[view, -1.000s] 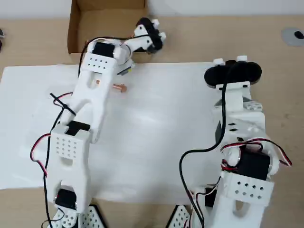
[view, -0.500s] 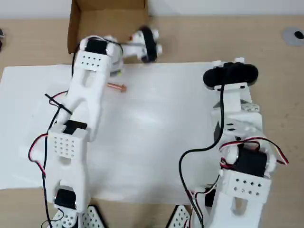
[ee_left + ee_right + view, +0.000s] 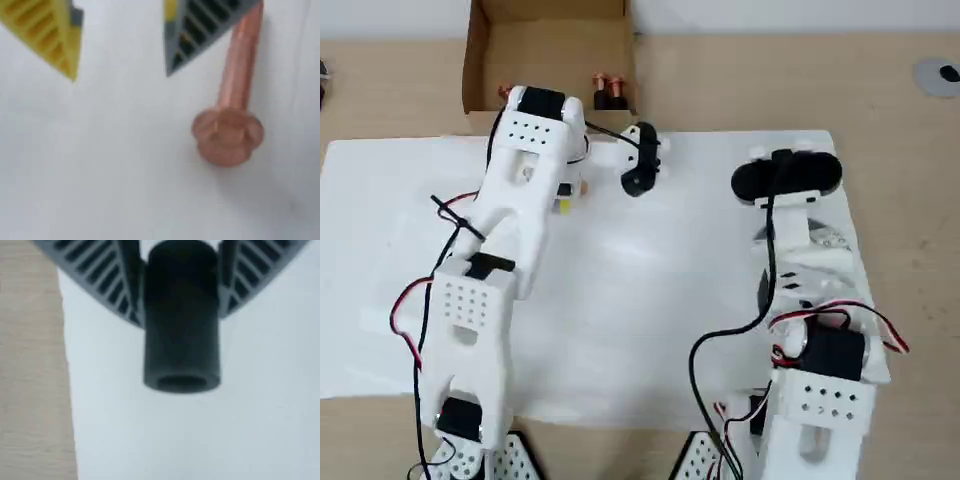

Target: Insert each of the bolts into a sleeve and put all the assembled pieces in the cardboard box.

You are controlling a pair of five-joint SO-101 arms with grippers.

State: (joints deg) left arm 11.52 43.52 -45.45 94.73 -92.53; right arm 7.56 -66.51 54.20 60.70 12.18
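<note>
Two white arms rise from the lower edge of the high view, the left arm (image 3: 470,300) on the left side of the frame and the right arm (image 3: 810,300) on the right side. Both stand over a white paper sheet (image 3: 650,280) spread on the wooden table (image 3: 900,150). In the right wrist view, the right gripper (image 3: 182,290) pinches a black sleeve (image 3: 182,340) between its grey ribbed fingers (image 3: 95,275). The sleeve hangs clear above the paper with its open end toward the bottom of that frame, close to the paper's edge, where bare wood shows at the left. In the left wrist view, the left gripper (image 3: 120,72) hangs low over the paper with its fingers spread apart and nothing between them. One finger is yellow (image 3: 55,35), the other grey and yellow (image 3: 200,30). A copper bolt (image 3: 232,125) lies flat on the paper just beside the grey finger, outside the gap, with its flanged head toward the lower right of the frame. Its shank runs up along that finger's edge, but contact cannot be told. At the top of the high view, beyond the paper's far edge, sits the cardboard box (image 3: 472,60). Inside it, by the right wall, lie two assembled pieces (image 3: 610,92) of copper and black, and a copper glint (image 3: 505,92) shows near the left wall.
</note>
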